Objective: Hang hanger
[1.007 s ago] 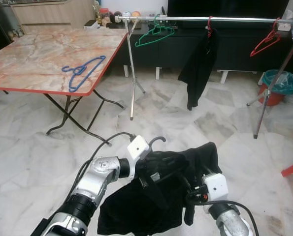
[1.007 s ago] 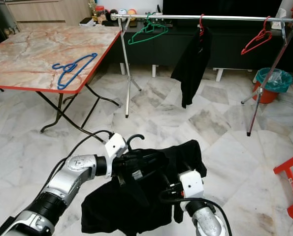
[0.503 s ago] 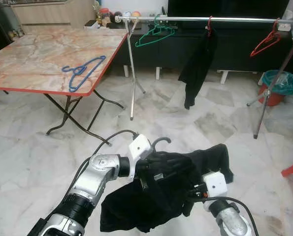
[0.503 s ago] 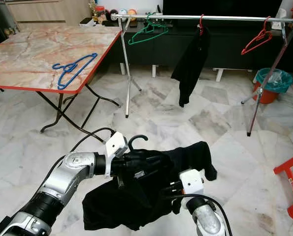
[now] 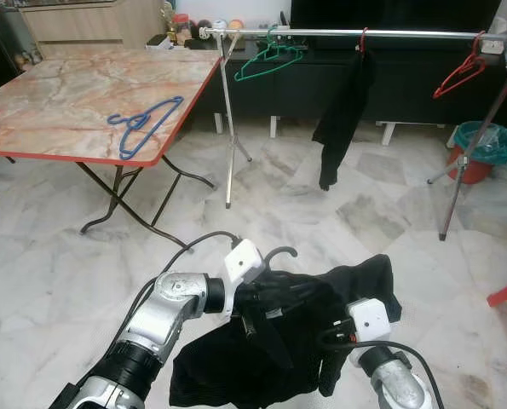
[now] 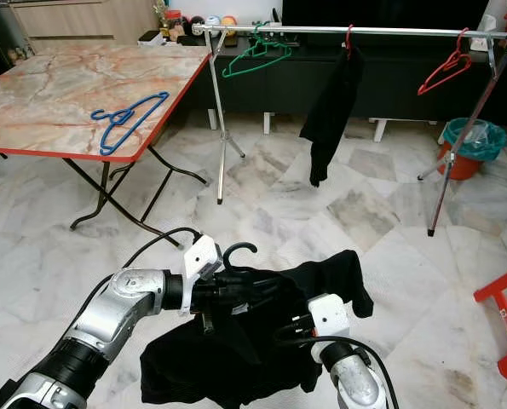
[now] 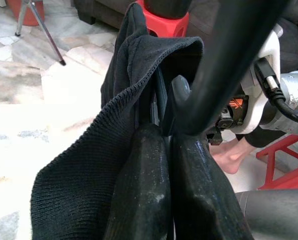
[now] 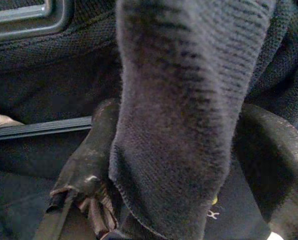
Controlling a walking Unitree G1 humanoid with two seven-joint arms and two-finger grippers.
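Left gripper (image 5: 266, 294) low over marble floor (image 5: 57, 273), fingers pressed together on black hanger (image 5: 280, 253), hook poking up. Black garment (image 5: 262, 349) draped on hanger, sagging below both arms. Right gripper (image 5: 331, 334) buried in knit fabric, fingers open around fold. Clothes rail (image 5: 347, 32) well ahead, carrying green hanger (image 5: 267, 58), hung black garment (image 5: 342, 115), red hanger (image 5: 460, 75). Blue hanger (image 5: 142, 122) on marble table (image 5: 57, 102).

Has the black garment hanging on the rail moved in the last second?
Yes. The hanging black garment swung: its lower end now sits nearer the rail's left leg than a second ago, while the rail stays put.
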